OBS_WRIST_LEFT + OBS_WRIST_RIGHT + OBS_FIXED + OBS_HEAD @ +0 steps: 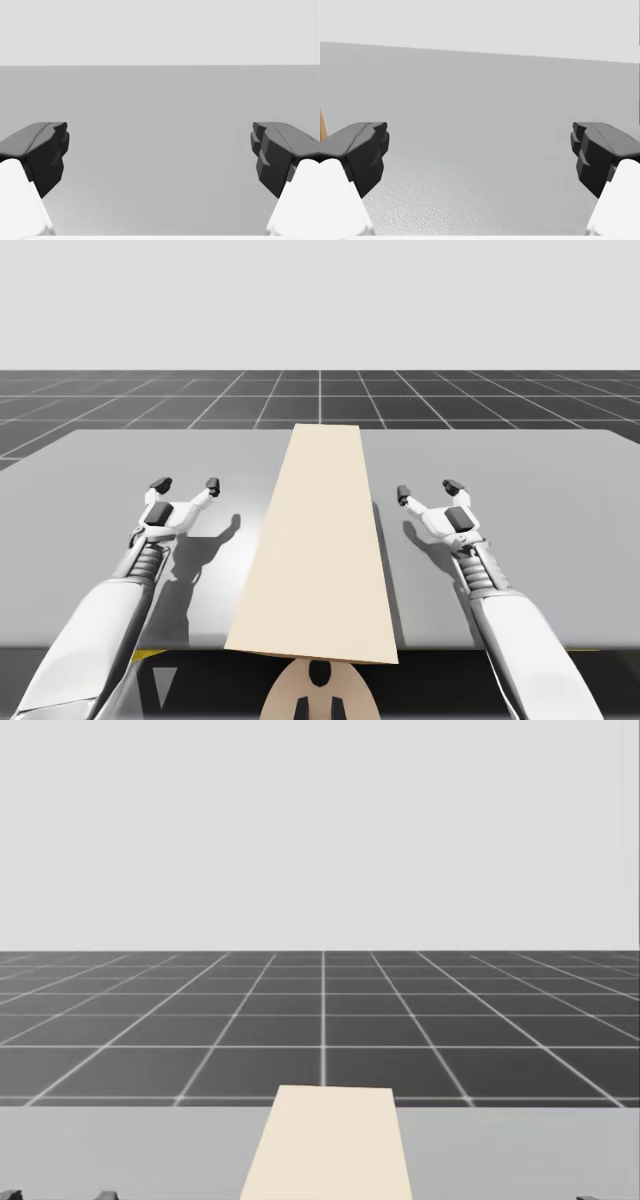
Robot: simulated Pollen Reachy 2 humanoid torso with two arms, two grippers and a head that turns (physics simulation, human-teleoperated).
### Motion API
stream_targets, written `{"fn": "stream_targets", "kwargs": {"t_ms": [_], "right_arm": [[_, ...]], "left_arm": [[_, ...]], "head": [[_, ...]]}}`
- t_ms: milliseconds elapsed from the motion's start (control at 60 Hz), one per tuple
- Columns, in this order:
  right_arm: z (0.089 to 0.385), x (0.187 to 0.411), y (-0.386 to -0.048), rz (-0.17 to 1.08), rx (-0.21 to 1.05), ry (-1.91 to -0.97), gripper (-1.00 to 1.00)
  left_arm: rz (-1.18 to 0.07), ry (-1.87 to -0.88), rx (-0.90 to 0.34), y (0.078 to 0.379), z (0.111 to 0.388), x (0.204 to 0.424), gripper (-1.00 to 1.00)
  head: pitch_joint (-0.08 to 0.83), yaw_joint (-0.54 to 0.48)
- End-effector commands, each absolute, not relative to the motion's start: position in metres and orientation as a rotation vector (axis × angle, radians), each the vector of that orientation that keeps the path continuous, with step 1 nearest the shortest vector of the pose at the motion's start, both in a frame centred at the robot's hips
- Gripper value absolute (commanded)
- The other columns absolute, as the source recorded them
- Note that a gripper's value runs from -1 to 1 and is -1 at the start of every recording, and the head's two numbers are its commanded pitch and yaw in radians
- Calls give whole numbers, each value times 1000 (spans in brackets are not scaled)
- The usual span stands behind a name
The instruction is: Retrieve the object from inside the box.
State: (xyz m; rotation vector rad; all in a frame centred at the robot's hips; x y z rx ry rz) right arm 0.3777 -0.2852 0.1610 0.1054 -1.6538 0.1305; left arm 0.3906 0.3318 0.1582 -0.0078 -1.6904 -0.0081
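Note:
A long beige box lies down the middle of the grey table, its flat top closed; its far end rises at the near edge of the head view. What it holds is hidden. My left gripper hovers over the table to the box's left, open with nothing between its fingers. My right gripper is to the box's right, also open and empty, fingers wide apart. A thin brown edge of the box shows beside the right gripper.
The grey table stretches bare on both sides of the box, ending in a far edge with a dark gridded floor beyond it.

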Motion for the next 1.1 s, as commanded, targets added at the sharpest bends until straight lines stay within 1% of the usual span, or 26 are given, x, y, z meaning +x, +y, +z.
{"fn": "stream_targets", "kwargs": {"t_ms": [17,167,217,317,367,400,417,483,500,533,567,633,717,750,900,1017,1050,1100], "right_arm": [[161,376,-285,140,92,-1639,-1000],[162,377,-287,177,122,-1640,-1000],[159,378,-289,233,137,-1625,-1000],[157,378,-288,281,158,-1612,-1000],[156,378,-286,311,197,-1605,-1000],[155,377,-284,332,198,-1601,-1000],[154,377,-282,365,203,-1599,-1000],[153,375,-279,397,227,-1586,-1000],[152,374,-276,427,237,-1581,-1000],[151,373,-274,448,244,-1580,-1000],[150,371,-271,490,274,-1571,-1000],[149,368,-264,556,298,-1572,-1000],[148,362,-254,625,365,-1565,-1000],[148,358,-248,670,414,-1558,-1000],[145,343,-223,774,502,-1553,-1000],[145,339,-214,791,547,-1557,-1000],[144,337,-211,798,592,-1540,-1000],[143,337,-208,814,625,-1545,-1000]], "left_arm": [[-9,-1691,-5,332,158,390,-1000],[-16,-1686,-6,333,158,390,-1000],[-22,-1680,-5,333,157,391,-1000],[-59,-1657,-23,332,155,391,-1000],[-111,-1629,-51,330,153,391,-1000],[-131,-1623,-60,328,152,391,-1000],[-169,-1606,-81,326,150,390,-1000],[-206,-1596,-95,323,149,389,-1000],[-245,-1585,-116,320,148,387,-1000],[-272,-1586,-117,318,147,386,-1000],[-327,-1581,-149,314,146,383,-1000],[-411,-1586,-168,308,145,379,-1000],[-494,-1584,-190,300,143,373,-1000],[-537,-1584,-204,297,142,371,-1000],[-629,-1583,-230,287,141,363,-1000],[-653,-1576,-234,282,139,362,-1000],[-660,-1573,-238,280,139,361,-1000],[-664,-1572,-237,279,138,361,-1000]], "head": [[-6,5],[-5,3],[-4,1],[-2,2],[-1,2],[-1,2],[-2,2],[-2,2],[-2,2],[-2,1],[-1,0],[-1,-1],[-1,-1],[-1,-1],[-1,-1],[4,-6],[6,-10],[8,-10]]}}
